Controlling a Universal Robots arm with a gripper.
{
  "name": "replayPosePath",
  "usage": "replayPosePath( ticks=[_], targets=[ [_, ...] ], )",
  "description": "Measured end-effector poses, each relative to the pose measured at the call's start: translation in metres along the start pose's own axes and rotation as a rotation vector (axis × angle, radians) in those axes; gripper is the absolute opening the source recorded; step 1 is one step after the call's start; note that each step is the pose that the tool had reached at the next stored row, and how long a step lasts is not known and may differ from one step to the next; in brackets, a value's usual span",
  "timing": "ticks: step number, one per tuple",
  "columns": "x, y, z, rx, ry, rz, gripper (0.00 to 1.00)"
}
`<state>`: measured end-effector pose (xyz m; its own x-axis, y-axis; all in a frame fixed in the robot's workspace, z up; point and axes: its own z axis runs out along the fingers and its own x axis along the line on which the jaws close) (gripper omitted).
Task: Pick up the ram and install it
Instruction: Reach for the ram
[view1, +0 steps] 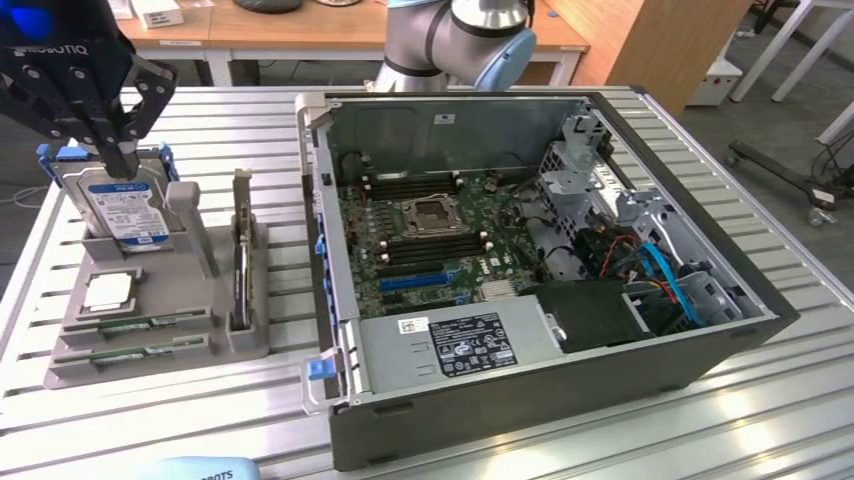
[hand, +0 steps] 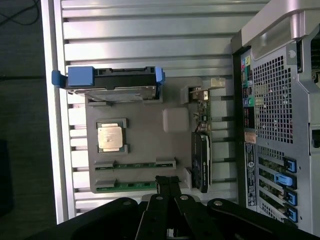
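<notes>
— Right, what's closest to you?
— My gripper (hand: 167, 179): fingers pressed together with nothing between them, hanging well above the grey fixture (hand: 145, 142).
— And the ram?
— Two sticks stand on their long edges, each in its own slot, side by side along one edge of the fixture. The ram (hand: 127, 186) is the one nearest my fingertips, with a second stick (hand: 135, 165) just beside it. Neither is touched.
— How would you take it?
— I judge the fingers must spread first. Then they should line up across the stick's narrow width, centred along its length. From there I'd come straight down, so the pads clear the slot's end blocks and the neighbouring stick.
— Rest of the count?
— One processor (hand: 111, 137), one hard drive (hand: 120, 90) standing on edge in blue rails, one upright expansion card (hand: 200, 160). Furthest off is one open computer case (view1: 561, 395) with its motherboard (view1: 387, 255) exposed, on the exterior view's right of the fixture.
</notes>
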<state>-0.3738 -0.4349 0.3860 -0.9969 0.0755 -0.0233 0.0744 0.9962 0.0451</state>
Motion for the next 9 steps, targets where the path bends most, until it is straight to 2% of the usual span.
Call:
replayPosePath(
  ticks=[9],
  targets=[
    [0.009,-0.0007,-0.0001,0.0,0.0,0.0,0.1]
  ],
)
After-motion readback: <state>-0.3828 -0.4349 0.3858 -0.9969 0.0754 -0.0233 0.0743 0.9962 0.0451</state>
